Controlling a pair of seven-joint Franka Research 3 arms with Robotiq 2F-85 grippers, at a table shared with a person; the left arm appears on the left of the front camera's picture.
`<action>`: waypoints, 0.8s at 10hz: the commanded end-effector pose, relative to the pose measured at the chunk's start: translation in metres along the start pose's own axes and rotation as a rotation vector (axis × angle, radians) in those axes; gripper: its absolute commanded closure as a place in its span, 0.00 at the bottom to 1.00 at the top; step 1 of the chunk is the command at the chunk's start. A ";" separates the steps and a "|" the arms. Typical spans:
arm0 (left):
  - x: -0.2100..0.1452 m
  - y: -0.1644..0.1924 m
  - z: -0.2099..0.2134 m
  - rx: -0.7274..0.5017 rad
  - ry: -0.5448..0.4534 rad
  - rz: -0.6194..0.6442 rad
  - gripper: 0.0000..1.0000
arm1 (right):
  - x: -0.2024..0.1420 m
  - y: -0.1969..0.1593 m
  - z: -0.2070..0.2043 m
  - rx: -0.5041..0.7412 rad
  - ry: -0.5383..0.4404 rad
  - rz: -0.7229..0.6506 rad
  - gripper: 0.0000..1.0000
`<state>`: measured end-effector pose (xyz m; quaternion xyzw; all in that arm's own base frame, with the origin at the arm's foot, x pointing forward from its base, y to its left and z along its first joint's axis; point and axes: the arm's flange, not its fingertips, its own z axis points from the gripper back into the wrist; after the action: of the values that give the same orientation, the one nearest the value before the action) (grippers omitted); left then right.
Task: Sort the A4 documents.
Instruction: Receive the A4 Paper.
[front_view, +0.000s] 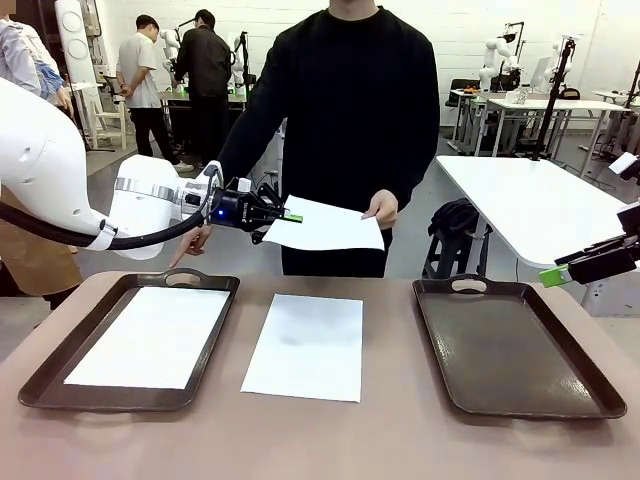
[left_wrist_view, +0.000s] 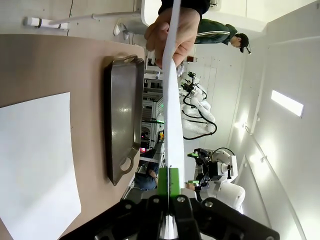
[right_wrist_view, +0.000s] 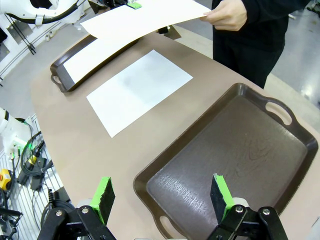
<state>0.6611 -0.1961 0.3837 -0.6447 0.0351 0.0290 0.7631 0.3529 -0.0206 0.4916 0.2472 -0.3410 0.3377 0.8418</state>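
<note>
A white A4 document (front_view: 330, 225) hangs in the air over the table's far edge. My left gripper (front_view: 290, 216) is shut on its left edge, and a person's hand (front_view: 380, 208) holds its right edge. In the left wrist view this sheet (left_wrist_view: 172, 100) is edge-on between the green pads (left_wrist_view: 169, 182). A second document (front_view: 305, 345) lies flat on the table's middle. A third document (front_view: 150, 335) lies in the left dark tray (front_view: 215, 285). My right gripper (right_wrist_view: 162, 195) stands open above the near end of the right tray (right_wrist_view: 230, 150), holding nothing.
The right dark tray (front_view: 510, 345) holds nothing. The person stands at the far side, with the other hand (front_view: 190, 245) pointing down near the left tray's handle. White tables stand behind at the right.
</note>
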 end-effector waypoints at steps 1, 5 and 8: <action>0.004 0.002 -0.001 -0.009 0.011 -0.028 1.00 | 0.001 -0.003 -0.002 0.018 -0.017 0.012 0.00; 0.000 0.000 0.000 0.000 0.001 -0.009 1.00 | 0.001 -0.003 -0.002 0.018 -0.017 0.012 0.00; 0.000 0.000 0.000 0.000 0.001 -0.009 1.00 | 0.001 -0.003 -0.002 0.018 -0.017 0.012 0.00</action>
<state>0.6605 -0.1957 0.3841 -0.6466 0.0313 0.0184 0.7619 0.3529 -0.0206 0.4916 0.2471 -0.3410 0.3378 0.8418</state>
